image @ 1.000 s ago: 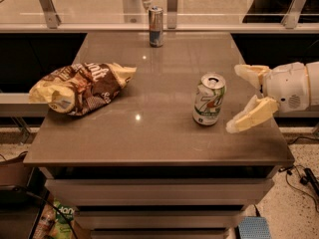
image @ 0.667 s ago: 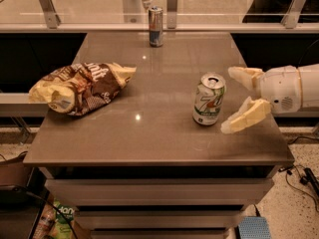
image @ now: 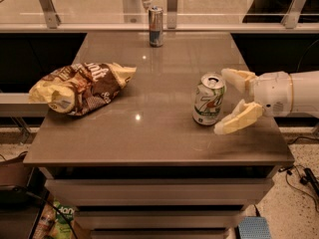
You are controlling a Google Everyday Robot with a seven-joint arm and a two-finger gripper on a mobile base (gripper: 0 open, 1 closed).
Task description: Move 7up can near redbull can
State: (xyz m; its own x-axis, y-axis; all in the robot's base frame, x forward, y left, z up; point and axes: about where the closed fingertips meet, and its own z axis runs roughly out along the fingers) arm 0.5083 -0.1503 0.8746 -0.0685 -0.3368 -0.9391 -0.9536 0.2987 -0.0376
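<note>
My gripper (image: 224, 102), jaws spread, brackets the 7up can (image: 208, 99) from 3 o'clock on the table (image: 149, 138), apparently not touching. Next: close, lift, carry toward the redbull can (image: 156, 26) at 12 o'clock.

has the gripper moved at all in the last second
Yes. The gripper has slid left, closer to the 7up can, which has stayed put on the table; its open fingers now flank the can's right side.
</note>
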